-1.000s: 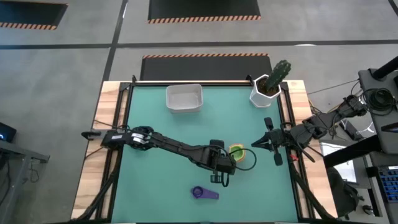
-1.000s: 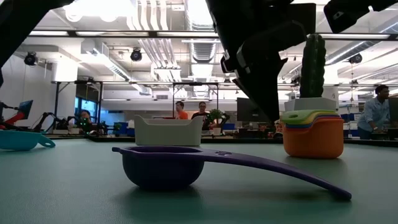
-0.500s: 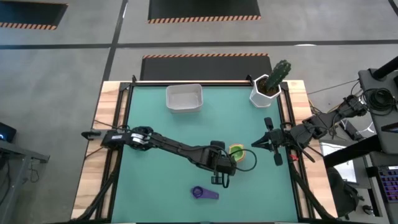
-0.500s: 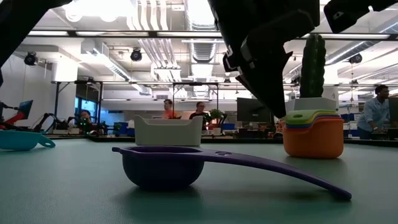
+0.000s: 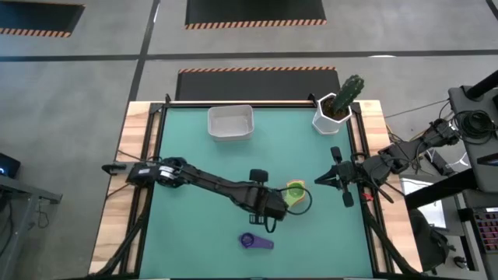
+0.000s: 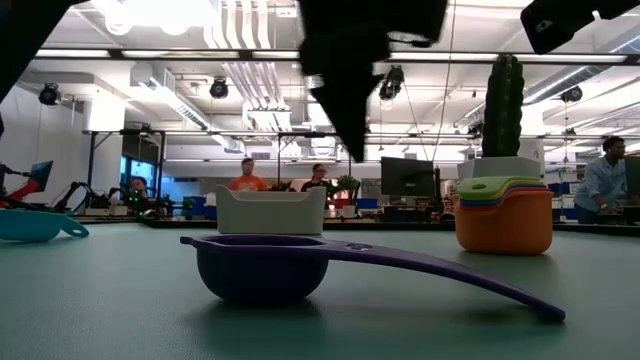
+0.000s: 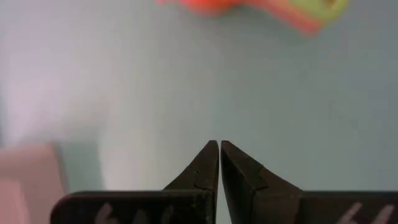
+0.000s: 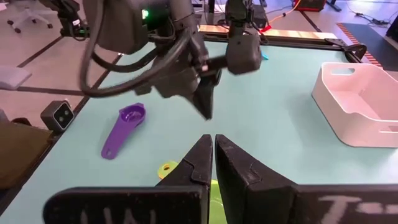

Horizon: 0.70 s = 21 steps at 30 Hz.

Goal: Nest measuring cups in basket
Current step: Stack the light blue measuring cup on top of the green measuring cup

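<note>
High view. Your table [image 5: 187,225] is a smooth teal mat framed in pale wood. The basket [image 5: 230,122], white plastic with rounded corners and low walls, sits near the far edge. The white faceted pot [image 5: 331,117] with its green cactus stands at the far right corner. The stack of nested measuring cups [image 5: 296,192], yellow-green on top, rests right of centre; the purple measuring cup [image 5: 256,242], round bowl with a flat handle, lies alone near the front edge. Your left claw [image 5: 272,225] hangs between the two, just left of the stack and apart from the purple cup. Your right claw [image 5: 317,181] waits right of the stack, tip pointing at it.

Low view. The purple measuring cup [image 6: 270,268] is glossy and stands upright, handle slanting down to the mat. The stack [image 6: 504,215] shows an orange shell with yellow, green and purple rims. The basket [image 6: 271,211] stands behind. A teal cup [image 6: 35,224] lies at far left.

Left wrist view. Your left claw [image 7: 219,147] is closed, tips touching, holding nothing. The stack [image 7: 249,7] shows as an orange and green blur, well apart.

Right wrist view. Your right claw [image 8: 213,141] is closed and empty, with a yellow-green cup handle [image 8: 168,169] just beside its tips.
</note>
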Available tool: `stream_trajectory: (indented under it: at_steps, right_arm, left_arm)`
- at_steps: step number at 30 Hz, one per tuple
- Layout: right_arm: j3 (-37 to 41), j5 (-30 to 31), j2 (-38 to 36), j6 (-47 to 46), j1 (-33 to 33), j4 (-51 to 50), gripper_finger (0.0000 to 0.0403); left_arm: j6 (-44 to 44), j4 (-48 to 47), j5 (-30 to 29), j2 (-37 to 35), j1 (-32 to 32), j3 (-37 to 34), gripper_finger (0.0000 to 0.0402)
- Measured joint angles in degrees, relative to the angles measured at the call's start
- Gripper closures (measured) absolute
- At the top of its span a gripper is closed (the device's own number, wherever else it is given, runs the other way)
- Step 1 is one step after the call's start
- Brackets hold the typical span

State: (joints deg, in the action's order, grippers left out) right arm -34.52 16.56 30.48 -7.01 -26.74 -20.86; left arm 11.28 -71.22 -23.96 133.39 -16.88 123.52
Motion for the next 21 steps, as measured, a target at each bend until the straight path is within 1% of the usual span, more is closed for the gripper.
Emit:
stream_trajectory:
  at_steps: [3, 6, 9, 12, 15, 21]
  right_arm:
    - [0.00, 0.00, 0.00, -0.35, 0.00, 0.03, 0.0394]
    - [0.04, -0.02, 0.00, -0.59, 0.00, 0.00, 0.0394]
    - [0.11, -0.02, -0.02, -0.61, 0.00, 0.00, 0.0394]
    - [0.16, -0.02, -0.01, -0.59, 0.00, 0.01, 0.0394]
    - [0.17, -0.02, -0.02, -0.57, 0.00, 0.04, 0.0394]
    - [0.17, 0.00, -0.01, -0.53, 0.00, 0.13, 0.0394]
  left_arm:
    - [1.92, -2.92, -1.31, -1.34, -0.17, -1.94, 0.0402]
    - [3.71, -2.58, -1.49, -3.84, -0.22, -6.08, 0.0402]
    - [6.36, -0.03, -1.55, -7.89, -0.22, -13.21, 0.0402]
    - [10.49, 3.76, -1.58, -13.57, -0.22, -22.40, 0.0402]
    - [17.29, 6.15, -1.38, -19.77, -0.24, -31.96, 0.0402]
    - [38.66, 5.82, -0.50, -32.40, 0.04, -50.38, 0.0402]
